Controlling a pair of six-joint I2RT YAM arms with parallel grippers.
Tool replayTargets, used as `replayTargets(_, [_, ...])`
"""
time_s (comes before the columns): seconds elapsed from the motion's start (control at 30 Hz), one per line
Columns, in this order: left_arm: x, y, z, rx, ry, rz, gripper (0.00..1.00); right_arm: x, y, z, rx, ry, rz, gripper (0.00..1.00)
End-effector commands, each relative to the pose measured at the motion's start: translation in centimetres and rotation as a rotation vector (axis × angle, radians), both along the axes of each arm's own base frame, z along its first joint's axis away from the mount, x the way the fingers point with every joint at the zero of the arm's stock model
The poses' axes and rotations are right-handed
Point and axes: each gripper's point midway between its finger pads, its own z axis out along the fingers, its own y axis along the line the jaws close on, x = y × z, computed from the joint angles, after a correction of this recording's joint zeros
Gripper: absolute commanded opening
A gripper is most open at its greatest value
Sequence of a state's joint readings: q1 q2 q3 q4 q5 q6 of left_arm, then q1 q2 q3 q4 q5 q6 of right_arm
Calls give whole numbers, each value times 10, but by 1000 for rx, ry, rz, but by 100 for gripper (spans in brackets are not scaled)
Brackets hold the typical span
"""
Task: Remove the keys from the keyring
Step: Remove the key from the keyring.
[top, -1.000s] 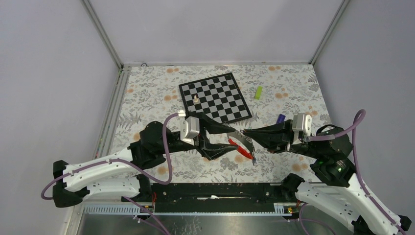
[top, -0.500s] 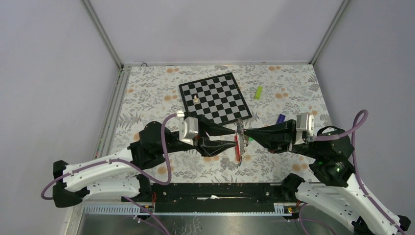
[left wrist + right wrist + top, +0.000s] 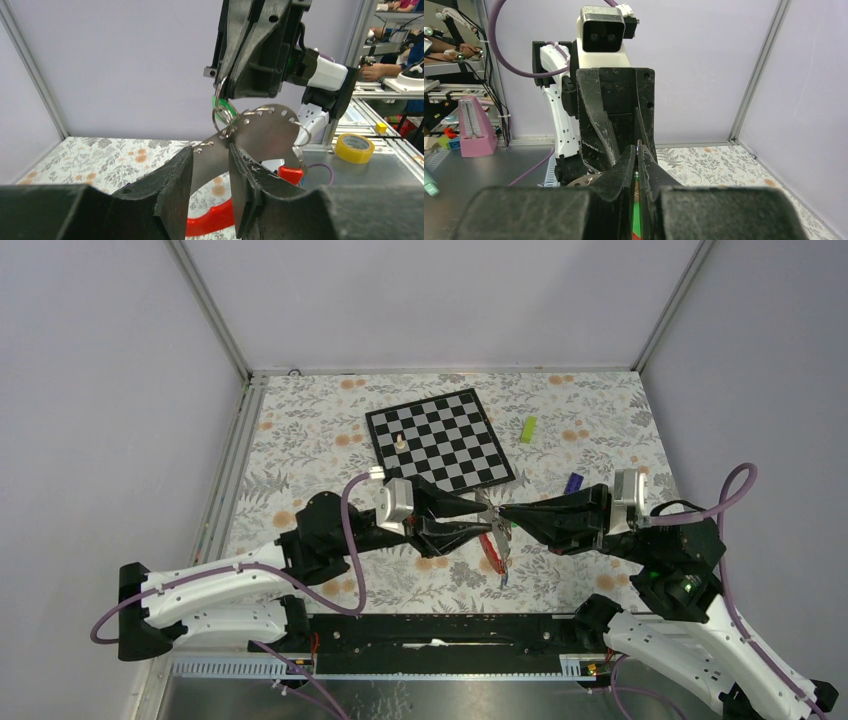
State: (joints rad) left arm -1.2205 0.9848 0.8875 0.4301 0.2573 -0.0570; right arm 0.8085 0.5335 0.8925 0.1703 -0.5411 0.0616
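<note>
Silvery keyring (image 3: 223, 119) braced above the worktop (image 3: 100, 155), left pincer (image 3: 211, 151) closing on its perforated plate (image 3: 270, 131), right pincer (image 3: 226, 95) nipped shut on the keyring itself, likely to free the green key (image 3: 218, 104).

Bright, polished silvery metal is seen on the keyring (image 3: 223, 116). The perforated plate (image 3: 260, 137) is shown duller, a brushed grey metal. On the keys (image 3: 220, 104), one glossy green plastic head is picked out. The red strap (image 3: 212, 221) is read as smooth and shiny. Matt black plastic, scuffed pale, is noted on the left gripper (image 3: 211, 152) and the right gripper (image 3: 638, 150).
</note>
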Motion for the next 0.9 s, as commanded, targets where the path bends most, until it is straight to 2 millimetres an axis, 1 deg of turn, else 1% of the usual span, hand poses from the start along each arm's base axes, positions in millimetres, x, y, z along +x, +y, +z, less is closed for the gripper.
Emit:
replayTargets(0.0, [0,7,30,-122,-18,5,36,-6,-4,17,61,-40,12,0])
replayTargets(0.27, [-11,5,36,-144,-30,-54,34,-3,-3,13,56,-37,3,0])
replayTargets(0.5, [-17,1,29,-125,-26,-97,33,-3,-4,14,63,-37,-3,0])
replayTargets(0.63, [-17,0,27,-121,-23,-100,32,-2,-5,15,69,-39,-9,0])
replayTargets(0.87, [-18,-3,21,-105,-15,-105,27,-2,-5,16,77,-35,-10,0])
